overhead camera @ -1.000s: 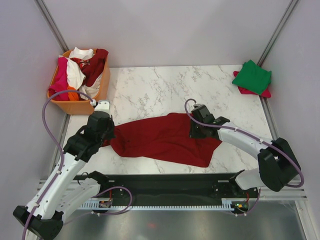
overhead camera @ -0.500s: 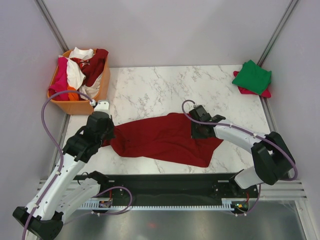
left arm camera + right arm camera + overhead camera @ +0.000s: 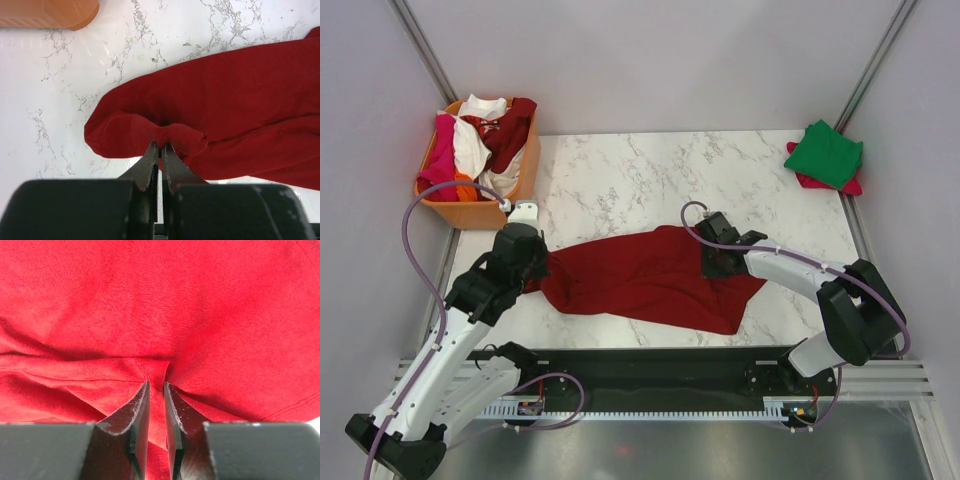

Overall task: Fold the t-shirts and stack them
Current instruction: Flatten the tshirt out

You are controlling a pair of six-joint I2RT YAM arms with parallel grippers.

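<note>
step in hand, as judged: spreading the dark red t-shirt (image 3: pixel 650 280), which lies crumpled mid-table (image 3: pixel 620 180); left gripper (image 3: pixel 160 145) shut and empty above its left end; right gripper (image 3: pixel 156 385) pinching a pucker near its right end; next move calls for drawing apart to flatten it before folding
</note>
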